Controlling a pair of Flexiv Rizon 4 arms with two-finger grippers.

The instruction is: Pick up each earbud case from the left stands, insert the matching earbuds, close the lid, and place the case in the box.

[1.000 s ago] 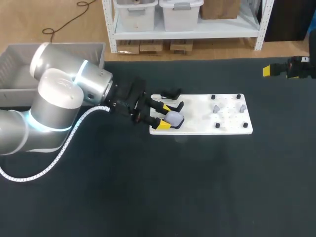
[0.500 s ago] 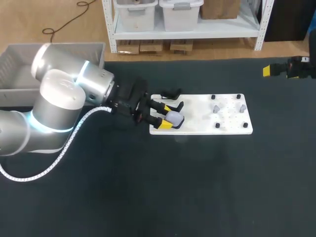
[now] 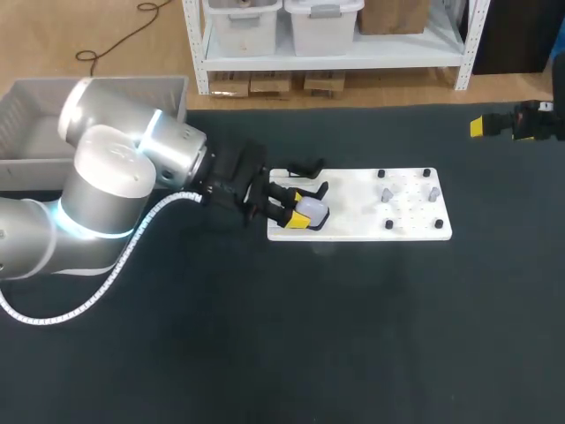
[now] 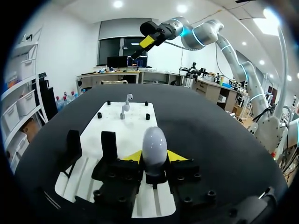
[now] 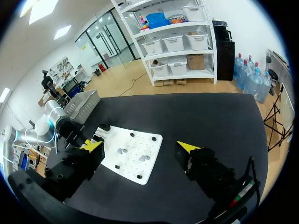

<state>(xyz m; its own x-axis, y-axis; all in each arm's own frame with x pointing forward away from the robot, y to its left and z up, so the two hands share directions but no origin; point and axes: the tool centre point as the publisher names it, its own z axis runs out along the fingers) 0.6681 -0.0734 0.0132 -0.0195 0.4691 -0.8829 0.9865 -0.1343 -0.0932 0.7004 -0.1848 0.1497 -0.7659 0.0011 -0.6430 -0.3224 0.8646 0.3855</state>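
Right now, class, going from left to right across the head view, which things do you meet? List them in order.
box → case → earbuds → right hand

Black table (image 3: pixel 353 336); white stand board (image 3: pixel 353 212) flat on it, mid-rear.

right end effector (image 5: pixel 140 145): fingers wide apart | white board (image 5: pixel 128 156): ahead | left arm (image 5: pixel 44 128): at board's left end
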